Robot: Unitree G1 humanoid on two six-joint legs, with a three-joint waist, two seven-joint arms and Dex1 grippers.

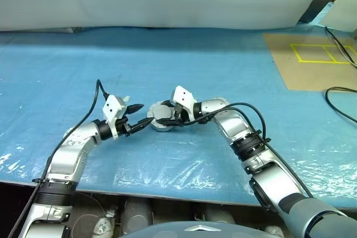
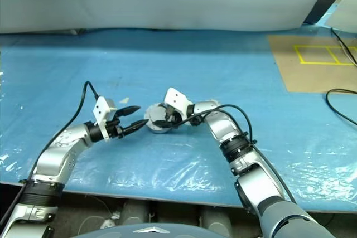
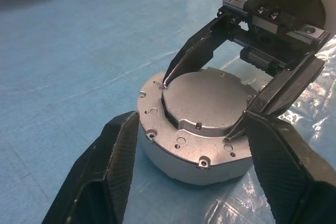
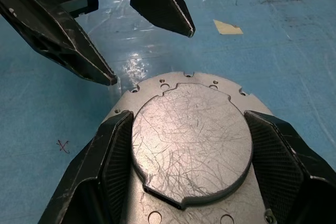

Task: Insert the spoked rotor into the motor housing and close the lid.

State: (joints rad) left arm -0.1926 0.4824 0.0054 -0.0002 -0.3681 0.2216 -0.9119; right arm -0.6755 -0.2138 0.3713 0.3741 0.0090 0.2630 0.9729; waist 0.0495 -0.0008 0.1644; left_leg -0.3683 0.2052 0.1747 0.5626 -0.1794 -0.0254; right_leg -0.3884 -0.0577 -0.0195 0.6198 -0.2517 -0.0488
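The left gripper (image 1: 137,116) sits nearest, its black fingers spread and empty, tips just short of the housing (image 3: 195,153) on the side away from the other arm. One tip looks close to the housing's wall, the other stands a little above and apart; no contact is visible.

Next comes the housing itself, resting flat on the blue sheet (image 1: 167,65), roughly midway between the two arms. The lid (image 4: 191,142) stands raised on top of it, its plain scratched face up, a dark gap under its edge. No windings or rotor can be seen, so the rotor is presumably already inside; whether the lid is fully seated all round I cannot confirm.

Beyond it, the right gripper (image 1: 168,117) reaches in from the other side. Its fingers straddle the lid, one on each side of the raised disc, tips resting on or just above the housing's top. They are closed on the lid, gripping it from both sides.

By my judgement little remains: perhaps a final press, then releasing and backing both arms away.
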